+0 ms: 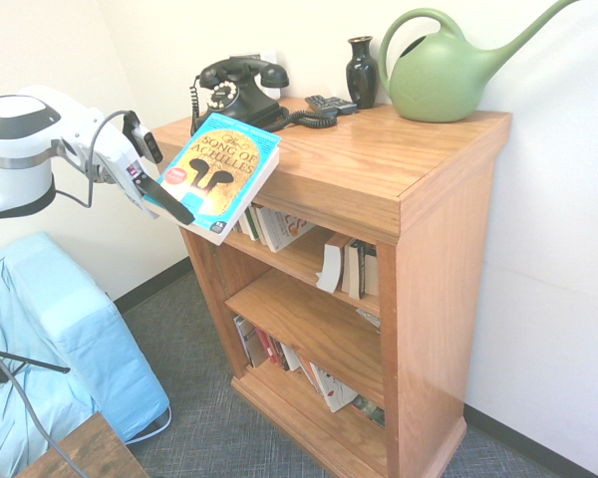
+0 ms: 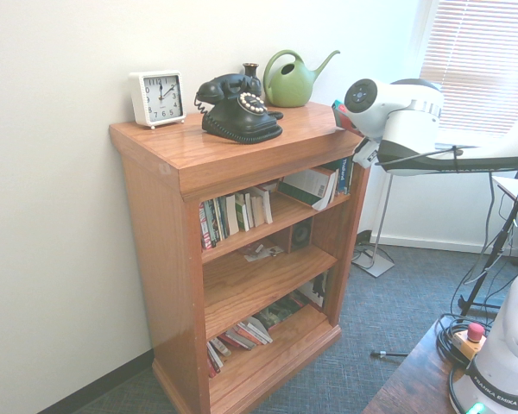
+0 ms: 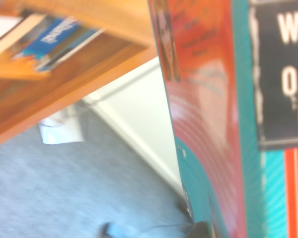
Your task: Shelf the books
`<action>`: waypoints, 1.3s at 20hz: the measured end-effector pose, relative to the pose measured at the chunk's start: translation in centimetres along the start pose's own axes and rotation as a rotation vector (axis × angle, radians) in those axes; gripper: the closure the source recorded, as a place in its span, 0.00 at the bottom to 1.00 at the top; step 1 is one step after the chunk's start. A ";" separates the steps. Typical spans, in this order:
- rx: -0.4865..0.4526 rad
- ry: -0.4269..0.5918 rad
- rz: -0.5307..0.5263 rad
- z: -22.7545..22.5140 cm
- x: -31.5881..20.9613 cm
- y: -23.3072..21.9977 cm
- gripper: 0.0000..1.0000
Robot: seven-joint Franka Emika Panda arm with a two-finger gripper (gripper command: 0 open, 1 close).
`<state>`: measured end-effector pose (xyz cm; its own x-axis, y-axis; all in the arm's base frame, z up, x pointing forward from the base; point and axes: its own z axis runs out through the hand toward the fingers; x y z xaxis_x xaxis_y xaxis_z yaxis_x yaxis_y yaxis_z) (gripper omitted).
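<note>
Right against your wrist lens the turquoise paperback (image 3: 208, 124) fills the right half of the view, gripper (image 1: 169, 196) clamped on its lower corner — thick, stiff, top-heavy, so expect sag.

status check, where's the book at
Gripper shut on turquoise book, held tilted in the air by the bookshelf's top corner. Not shelved yet. Top shelf already holds leaning books.

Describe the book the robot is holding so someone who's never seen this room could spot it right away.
Find the wooden bookcase with the black telephone on top. Just off its top corner, the gripper holds a thick paperback tilted in the air. Unlike the thin books on the shelves, it has a turquoise cover with a yellow panel and dark silhouettes.
</note>
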<state>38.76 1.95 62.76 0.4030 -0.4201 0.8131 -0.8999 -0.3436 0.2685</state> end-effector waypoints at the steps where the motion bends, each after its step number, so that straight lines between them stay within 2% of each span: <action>1: 0.022 -0.011 0.005 0.1 -0.7 0.9 1.00; 5: 0.109 -0.072 0.018 1.5 -3.4 3.2 1.00; 9: 0.193 -0.139 0.019 3.8 -6.1 3.3 1.00; 17: 0.314 -0.232 -0.006 6.5 -10.4 1.5 1.00; 26: 0.391 -0.314 -0.067 9.4 -13.7 -2.3 1.00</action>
<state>36.89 0.59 46.10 0.5424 -0.5983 0.5897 -0.7650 -0.6419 0.0523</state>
